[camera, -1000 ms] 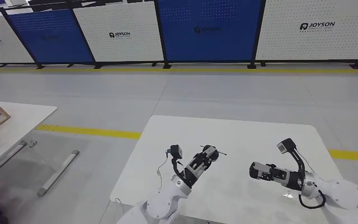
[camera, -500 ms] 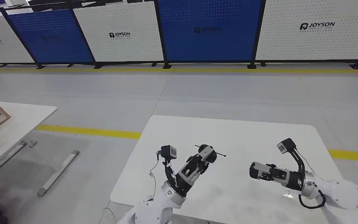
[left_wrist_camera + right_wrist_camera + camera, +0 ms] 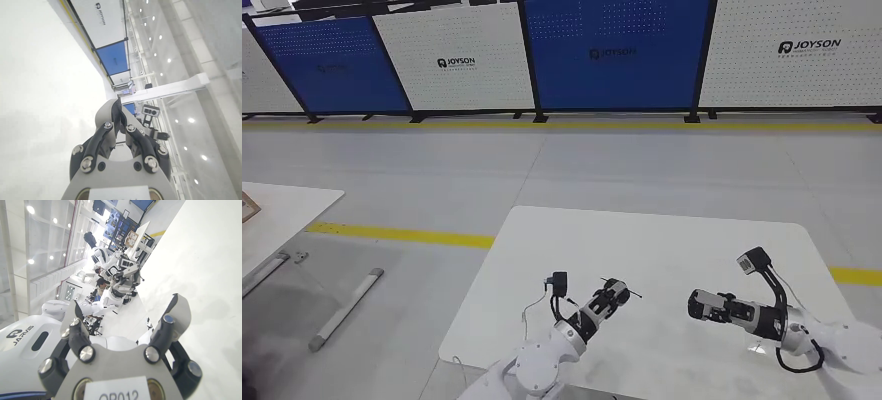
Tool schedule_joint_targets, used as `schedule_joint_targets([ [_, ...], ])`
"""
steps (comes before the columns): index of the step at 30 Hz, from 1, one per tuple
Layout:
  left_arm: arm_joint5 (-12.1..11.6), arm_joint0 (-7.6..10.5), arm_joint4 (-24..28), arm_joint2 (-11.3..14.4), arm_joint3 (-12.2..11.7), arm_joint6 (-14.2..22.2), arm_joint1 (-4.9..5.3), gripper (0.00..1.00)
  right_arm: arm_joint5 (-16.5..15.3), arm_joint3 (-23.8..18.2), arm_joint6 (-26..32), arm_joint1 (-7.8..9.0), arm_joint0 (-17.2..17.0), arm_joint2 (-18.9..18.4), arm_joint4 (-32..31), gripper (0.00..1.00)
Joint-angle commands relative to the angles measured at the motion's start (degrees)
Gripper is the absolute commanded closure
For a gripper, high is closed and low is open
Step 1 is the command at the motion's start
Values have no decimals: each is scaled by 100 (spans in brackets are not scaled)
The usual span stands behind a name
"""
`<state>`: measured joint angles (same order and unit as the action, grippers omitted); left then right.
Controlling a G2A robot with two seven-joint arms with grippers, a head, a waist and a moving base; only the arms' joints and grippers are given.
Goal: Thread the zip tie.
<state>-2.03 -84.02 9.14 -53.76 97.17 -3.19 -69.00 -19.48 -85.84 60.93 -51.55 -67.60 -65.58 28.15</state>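
Ceiling lamps (image 3: 191, 120) are flaring as bright spots, even light is washing over the white desk (image 3: 672, 240), and straight lines are bowing near wrist-view edges.

The left arm (image 3: 560, 342) stood over the table's 7 o'clock edge, forearm aimed toward 2 o'clock. The left gripper (image 3: 618, 291) had its fingers pressed together on the zip tie (image 3: 635, 295). The right arm (image 3: 767, 320) sat at the table's 4 o'clock, elbow bent, wrist pointing toward 9 o'clock. The right gripper (image 3: 692, 305) had its fingers spread wide, at 3 o'clock from the left gripper and well apart from it.
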Motion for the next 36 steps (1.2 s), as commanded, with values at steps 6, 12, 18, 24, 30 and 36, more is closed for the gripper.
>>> schedule_joint_targets([
  [6, -13, 62, -56, 77, -121, -88, -28, 100, 0, 0, 0, 0, 0, 0, 0, 0],
  [12, -253, 45, -56, 39, 82, -118, -38, 100, 0, 0, 0, 0, 0, 0, 0, 0],
  [18, -1241, -463, -197, -237, 1100, -269, 21, 100, 0, 0, 0, 0, 0, 0, 0, 0],
  [24, -1745, -1027, -322, -510, 1993, -113, 103, 100, 0, 0, 0, 0, 0, 0, 0, 0],
  [30, -1745, -1027, -322, -510, 1993, -113, 103, 100, 0, 0, 0, 0, 0, 0, 0, 0],
  [36, -1040, -666, -186, -338, 1326, -24, 39, 100, 0, 0, 0, 0, 0, 0, 0, 0],
])
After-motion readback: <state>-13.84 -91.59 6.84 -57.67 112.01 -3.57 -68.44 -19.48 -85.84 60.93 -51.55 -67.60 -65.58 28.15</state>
